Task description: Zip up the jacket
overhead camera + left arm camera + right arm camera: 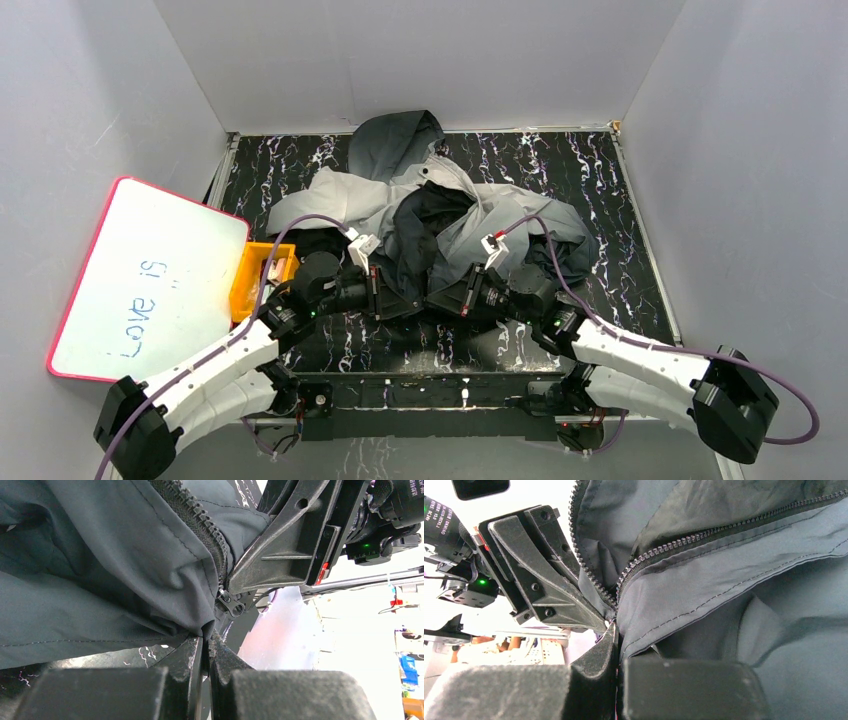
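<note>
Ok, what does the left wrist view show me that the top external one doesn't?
Only the left wrist view: the zipper slider at the end of the teeth, and the left gripper pinched shut on the jacket fabric just below it. Only the top external view: the whole crumpled jacket with its hood, the whiteboard and the yellow bin. Both: the left gripper and right gripper meeting at the jacket's near edge.

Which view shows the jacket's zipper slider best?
Left wrist: the small dark metal zipper slider sits in plain view at the foot of the zipper teeth, just above the left tool, shut on the soft grey hooded jacket. Right wrist shows only those teeth converging; top external hides it behind the arms.
</note>
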Motion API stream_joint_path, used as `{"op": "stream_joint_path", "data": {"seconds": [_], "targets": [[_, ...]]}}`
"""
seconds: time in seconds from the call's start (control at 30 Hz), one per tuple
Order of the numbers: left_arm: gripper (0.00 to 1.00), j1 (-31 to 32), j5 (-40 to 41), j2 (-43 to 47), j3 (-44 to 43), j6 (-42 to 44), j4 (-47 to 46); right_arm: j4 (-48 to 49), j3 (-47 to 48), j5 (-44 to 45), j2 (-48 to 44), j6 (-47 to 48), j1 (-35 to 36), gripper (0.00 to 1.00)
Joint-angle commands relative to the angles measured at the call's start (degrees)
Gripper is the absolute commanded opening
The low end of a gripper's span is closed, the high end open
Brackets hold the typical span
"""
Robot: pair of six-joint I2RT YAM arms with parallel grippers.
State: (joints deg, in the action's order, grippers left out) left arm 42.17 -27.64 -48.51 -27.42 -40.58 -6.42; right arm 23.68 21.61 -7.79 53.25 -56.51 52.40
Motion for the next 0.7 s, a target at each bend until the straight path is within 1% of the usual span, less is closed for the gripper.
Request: {"op": "stream_joint_path", "data": {"seconds": [0.0, 0.33, 0.4, 0.47, 0.53, 0.67], "targets": [[0.0, 0.69, -6.43, -0.38, 1.05, 0.94, 3.12, 1.72, -0.13, 6.3, -2.13, -1.22, -1.08, 0.04], [0.0, 0.65, -7.7, -2.91, 1.22, 0.31, 3.62, -3.85, -0.34, 7.48, -4.62, -4.74, -1.07, 0.16], [0.0, 0.71, -7.87, -3.37, 1.3, -0.13, 3.78, -5.47, -0.34, 9.2, -5.3, -5.46, -1.08, 0.19], [0.0, 0.71, -7.94, -3.79, 1.39, -0.69, 3.7, -7.13, -0.38, 9.98, -5.95, -6.07, -1.07, 0.22], [0.0, 0.61, -8.48, -4.22, 1.65, -1.18, 3.14, -8.58, -0.55, 10.42, -6.78, -6.69, -1.07, 0.28], [0.0, 0.66, -9.85, -4.91, 2.25, -2.34, 1.41, -11.14, -0.86, 11.55, -8.41, -7.37, -1.07, 0.34]]}}
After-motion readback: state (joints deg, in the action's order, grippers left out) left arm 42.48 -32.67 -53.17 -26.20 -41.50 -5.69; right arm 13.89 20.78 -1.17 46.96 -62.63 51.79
